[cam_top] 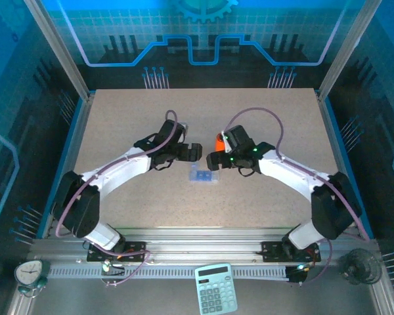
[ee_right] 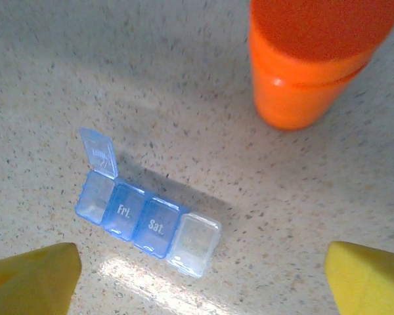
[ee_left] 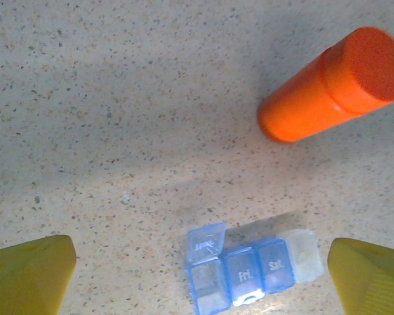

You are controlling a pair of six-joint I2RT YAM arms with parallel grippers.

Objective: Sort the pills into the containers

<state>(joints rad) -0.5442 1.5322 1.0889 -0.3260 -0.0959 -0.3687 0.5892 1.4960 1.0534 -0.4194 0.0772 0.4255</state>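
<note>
One pill box (ee_right: 148, 226) with four compartments (ee_right: 156, 228), one lid raised and three closed, one orange bottle (ee_right: 308, 65), two hands, left hand (cam_top: 194, 152) and right hand (cam_top: 212, 161), one calculator (cam_top: 216, 289), one clock (cam_top: 29, 272)

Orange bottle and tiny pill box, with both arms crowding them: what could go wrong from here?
The left pincer and right pincer face each other closely beside the pill box, so they might collide. The capped orange bottle stands close by; a nudge could topple it. The loose pill box might slide when touched.
</note>
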